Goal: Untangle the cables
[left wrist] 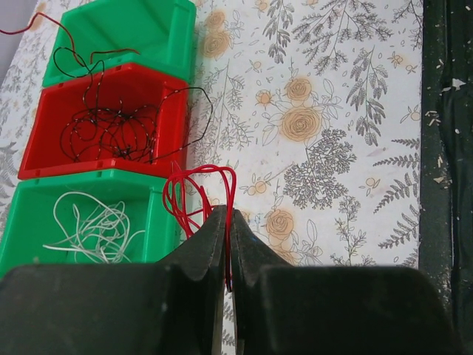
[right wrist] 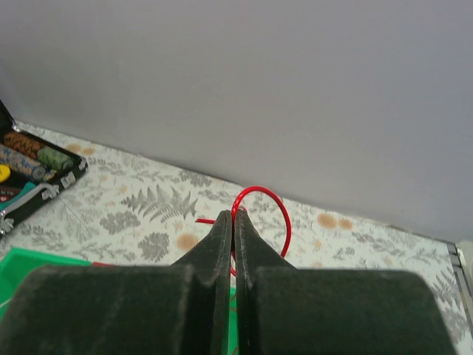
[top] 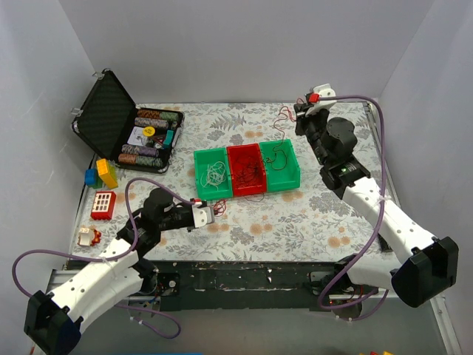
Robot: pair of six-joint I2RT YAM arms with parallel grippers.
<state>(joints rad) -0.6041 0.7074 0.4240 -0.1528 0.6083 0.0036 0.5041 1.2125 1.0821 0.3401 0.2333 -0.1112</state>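
Observation:
My left gripper (top: 213,213) is shut on a bunch of thin red wire loops (left wrist: 198,191) just in front of the near green bin (left wrist: 159,222), low over the table; the left wrist view shows its jaws (left wrist: 227,216) pressed together on the strands. My right gripper (top: 298,111) is shut on another red wire (top: 281,124) near the back wall; in the right wrist view the wire arcs (right wrist: 279,205) out past the shut tips (right wrist: 233,216). White wires (left wrist: 96,229) lie in the near green bin and black wires (left wrist: 111,133) in the red bin (left wrist: 44,159). A dark wire trails into the far green bin (left wrist: 148,29).
The three bins (top: 245,194) stand in a row mid-table. An open black case of poker chips (top: 111,118) sits at the back left, with toy blocks (top: 105,174) and a red block (top: 103,204) near it. Grey walls close in on three sides.

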